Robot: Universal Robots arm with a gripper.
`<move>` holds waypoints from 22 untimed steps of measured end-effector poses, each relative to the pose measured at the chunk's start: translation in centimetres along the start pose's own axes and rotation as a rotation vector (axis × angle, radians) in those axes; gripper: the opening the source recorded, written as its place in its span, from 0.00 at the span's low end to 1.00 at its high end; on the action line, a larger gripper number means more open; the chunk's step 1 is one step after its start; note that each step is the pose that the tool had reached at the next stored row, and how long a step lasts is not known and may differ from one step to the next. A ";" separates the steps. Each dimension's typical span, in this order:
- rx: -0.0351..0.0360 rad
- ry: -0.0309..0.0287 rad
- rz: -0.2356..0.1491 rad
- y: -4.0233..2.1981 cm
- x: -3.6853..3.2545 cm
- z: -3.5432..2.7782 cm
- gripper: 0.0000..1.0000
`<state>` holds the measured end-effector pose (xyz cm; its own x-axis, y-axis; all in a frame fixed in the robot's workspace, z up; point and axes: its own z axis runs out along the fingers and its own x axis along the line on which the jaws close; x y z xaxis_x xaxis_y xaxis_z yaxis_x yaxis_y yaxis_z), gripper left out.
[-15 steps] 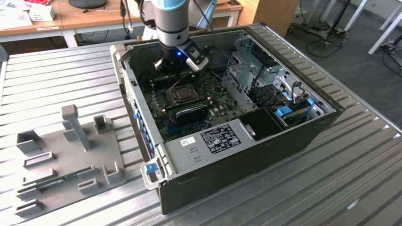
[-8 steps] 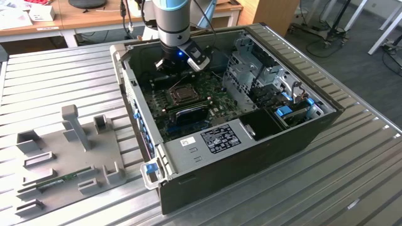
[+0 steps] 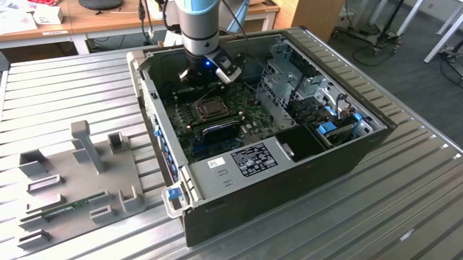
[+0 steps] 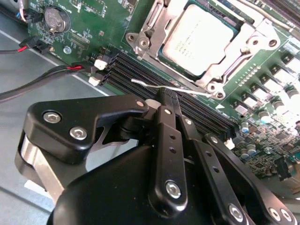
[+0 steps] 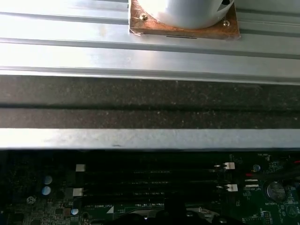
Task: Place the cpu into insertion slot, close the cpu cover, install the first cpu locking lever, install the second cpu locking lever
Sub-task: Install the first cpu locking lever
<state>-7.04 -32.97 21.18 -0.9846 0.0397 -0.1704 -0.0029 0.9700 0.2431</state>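
While the arm (image 3: 197, 24) reaches down into the open computer case (image 3: 289, 179) lying on the slatted metal counter (image 3: 72, 92), the gripper (image 4: 165, 99) hangs low over the green motherboard (image 4: 93, 14), just beside the insertion slot (image 3: 210, 108). In the second wrist view the cpu (image 4: 199, 40) sits flat in that slot, its silver-grey top showing through the window of the cpu cover (image 4: 152, 28), which lies down over it. The black fingers (image 4: 168, 140) are clenched together, and their tips meet a thin silver locking lever (image 4: 143, 83) that juts out over the long black memory slots (image 4: 126, 70) next to the socket. I cannot tell whether the wire is pinched between the tips or only touched by them. A round coin battery (image 4: 56, 18) sits on the board well apart from the socket, with dark cables running past it. In the first wrist view the memory slots (image 5: 150, 180) lie below the bright edge of the case wall. On the exterior view's left, a grey fixture tray (image 3: 65, 179) rests on the counter beside the case, with a green memory stick (image 3: 69, 208) lying on it
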 end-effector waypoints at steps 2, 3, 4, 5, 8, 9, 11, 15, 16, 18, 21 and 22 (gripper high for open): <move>0.0002 0.0002 0.000 -0.02 -0.05 0.06 0.10; 0.0003 0.0002 0.000 -0.02 -0.08 0.09 0.10; 0.0001 0.0001 0.000 -0.03 -0.11 0.12 0.10; 0.0000 0.0001 0.000 -0.03 -0.15 0.16 0.10; -0.0001 -0.0001 0.000 -0.06 -0.20 0.25 0.10; 0.0000 -0.0001 0.000 -0.07 -0.20 0.30 0.10; 0.0000 0.0000 0.000 -0.11 -0.18 0.46 0.10; 0.0000 0.0001 0.000 -0.17 -0.16 0.71 0.10; 0.0001 0.0002 0.000 -0.18 -0.18 0.75 0.10; 0.0000 0.0001 0.000 -0.20 -0.22 0.82 0.10; 0.0000 0.0000 0.000 -0.22 -0.28 0.93 0.10; 0.0001 0.0001 0.000 -0.23 -0.30 0.96 0.10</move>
<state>-6.57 -32.97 20.26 -0.9846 0.0397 -0.1703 -0.0029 0.9700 0.2430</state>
